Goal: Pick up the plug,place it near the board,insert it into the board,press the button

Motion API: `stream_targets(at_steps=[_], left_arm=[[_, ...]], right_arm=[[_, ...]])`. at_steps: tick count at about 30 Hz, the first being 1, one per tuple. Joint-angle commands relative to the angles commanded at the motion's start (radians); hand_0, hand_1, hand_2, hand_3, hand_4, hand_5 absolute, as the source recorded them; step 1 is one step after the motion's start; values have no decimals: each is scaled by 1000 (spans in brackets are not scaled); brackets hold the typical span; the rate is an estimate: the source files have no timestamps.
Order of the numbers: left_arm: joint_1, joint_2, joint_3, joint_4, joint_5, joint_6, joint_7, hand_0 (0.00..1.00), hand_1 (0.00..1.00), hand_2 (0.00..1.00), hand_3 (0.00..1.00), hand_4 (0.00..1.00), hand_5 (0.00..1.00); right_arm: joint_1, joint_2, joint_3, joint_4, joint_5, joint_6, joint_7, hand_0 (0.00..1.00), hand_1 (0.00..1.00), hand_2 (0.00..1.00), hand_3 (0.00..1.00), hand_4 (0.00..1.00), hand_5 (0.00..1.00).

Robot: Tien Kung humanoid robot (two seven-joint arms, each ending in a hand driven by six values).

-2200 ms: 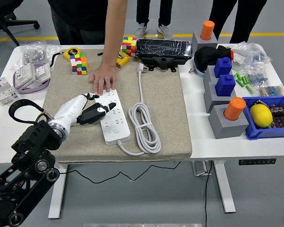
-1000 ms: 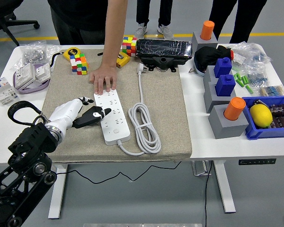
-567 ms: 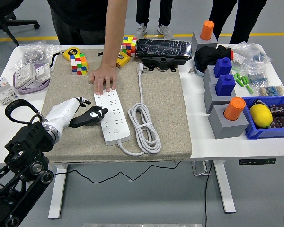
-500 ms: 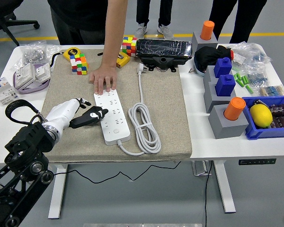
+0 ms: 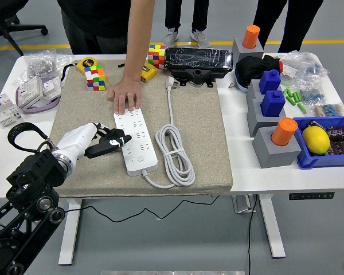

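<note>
The white plug [image 5: 171,83] lies on the beige mat [image 5: 200,143] near its far edge, just in front of the black plastic-wrapped device [image 5: 198,61]; its white cable [image 5: 175,150] runs toward the near side, loops into a coil right of the white power strip [image 5: 135,141] and joins the strip's near end; the strip lies lengthwise on the mat, nothing plugged into its sockets; a person's hand [image 5: 125,94] rests flat on the mat at the strip's far end, fingertips touching it; the robot's left hand [image 5: 101,140] sits at the strip's left edge, black fingers stretched out toward it and gripping nothing, the foremost fingertip touching or just over the strip's side, which of the two cannot be told; the right hand is out of view; one colour cube stands on the mat's far left corner beside a yellow tape measure [image 5: 86,63], another cube stack [image 5: 157,55] sits behind the plug; to the right on the white table [image 5: 241,166] stand grey blocks topped with orange cylinders [image 5: 284,131] and blue pieces [image 5: 272,102]; a blue bin [image 5: 303,158] holds a lemon [image 5: 316,139]
</note>
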Motion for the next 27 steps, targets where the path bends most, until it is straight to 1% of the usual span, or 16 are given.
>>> stream_targets(at_steps=[6, 9, 18, 27], left_arm=[[-1, -5, 8, 3, -4, 4, 0, 799, 754, 768, 762, 998, 998], [-5, -2, 15, 10, -15, 17, 0, 798, 754, 768, 765, 998, 998], [-9, -4, 34, 19, -25, 39, 0, 796, 758, 768, 765, 998, 998], [-22, -20, 51, 23, -14, 51, 0, 794, 760, 774, 766, 998, 998]], right_arm=[[1, -1, -1, 0, 1, 0, 0, 804, 747, 737, 781, 998, 998], [2, -1, 0, 0, 0, 0, 0, 804, 747, 737, 780, 998, 998], [2, -1, 1, 0, -2, 0, 0, 804, 747, 737, 781, 998, 998], [-1, 0, -1, 0, -2, -1, -1, 804, 747, 737, 781, 998, 998]])
